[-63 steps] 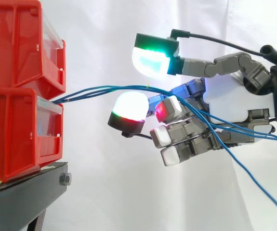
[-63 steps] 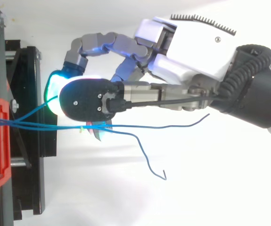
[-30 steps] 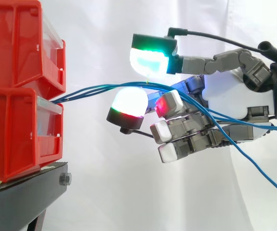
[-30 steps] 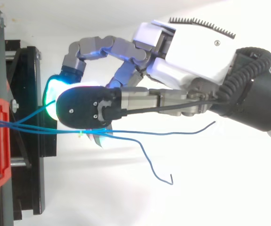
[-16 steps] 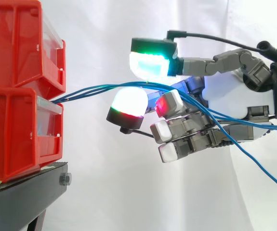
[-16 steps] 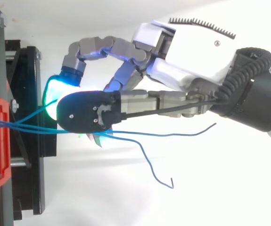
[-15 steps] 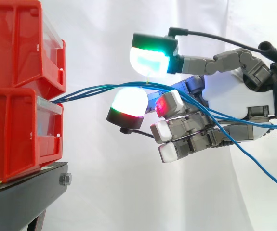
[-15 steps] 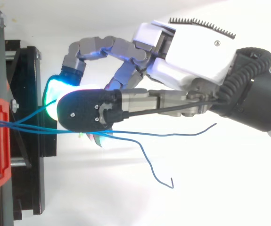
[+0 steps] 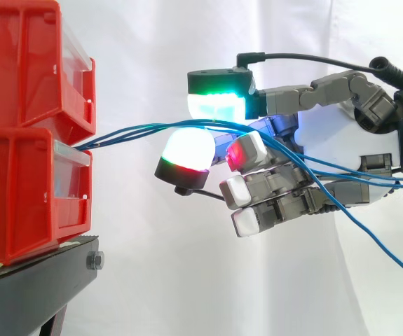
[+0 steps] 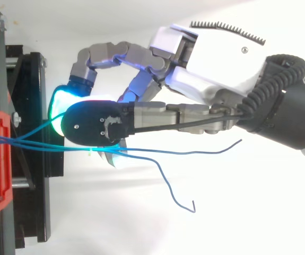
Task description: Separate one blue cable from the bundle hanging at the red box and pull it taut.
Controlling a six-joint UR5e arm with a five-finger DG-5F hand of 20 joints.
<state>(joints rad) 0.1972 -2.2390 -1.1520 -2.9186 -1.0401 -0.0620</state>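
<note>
Several thin blue cables (image 9: pixel 131 129) come out between two stacked red bins (image 9: pixel 26 189) and arc right to my hand (image 9: pixel 341 140). A green-glowing fingertip (image 9: pixel 219 105) presses down on them from above, and a white-and-red glowing fingertip (image 9: pixel 187 154) sits just under them. The remaining fingers are curled below, with the cables running across them. From above, most of the blue cables (image 10: pixel 35 144) run straight along the lower edge of the hand (image 10: pixel 216 58). One strand splits off upward toward a cyan pad (image 10: pixel 57 114).
The bins rest on a black stand (image 9: pixel 40 280) at the left. Loose cable ends (image 10: pixel 168 186) trail to the right past the hand and droop downward (image 9: pixel 383 245). A white curtain hangs behind.
The green-glowing fingertip has come down toward the white one, narrowing the gap around the cables. The hand and the cables have otherwise hardly moved.
</note>
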